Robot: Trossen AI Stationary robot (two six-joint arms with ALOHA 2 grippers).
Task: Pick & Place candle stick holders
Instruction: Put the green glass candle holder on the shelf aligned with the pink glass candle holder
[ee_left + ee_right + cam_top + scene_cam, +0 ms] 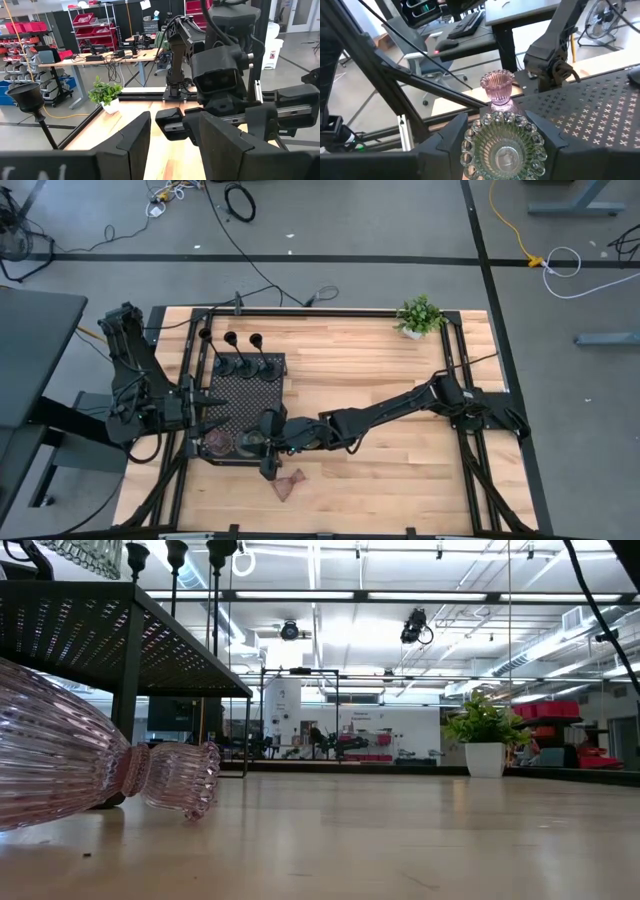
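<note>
Three tall black candle stick holders (pixel 245 355) stand on their round bases at the far end of the black perforated tray (pixel 250 395). A pink squat holder (pixel 217 442) stands upright at the tray's near end; it also shows in the right wrist view (pixel 497 87). Beside it is the olive-green holder (pixel 502 145), and my right gripper (pixel 266 446) is shut on it. A pinkish-brown ribbed holder (pixel 288 485) lies on its side on the table in front of the tray; it also shows in the low view (pixel 100 770). My left gripper (pixel 205 415) is open and empty at the tray's left edge. My right gripper pinches the olive-green holder below its beaded top rim (pixel 470 142), one finger on each side. The fingers come from the table's right side, slanting down. The holder is upright with its mouth up; whether its foot rests on the tray, the gripper hides.
A small green potted plant (pixel 420 315) stands at the far right of the table. The tray stands on legs (pixel 125 690) above the table. The wood to the right of the tray (pixel 400 470) is open, crossed by the right arm.
</note>
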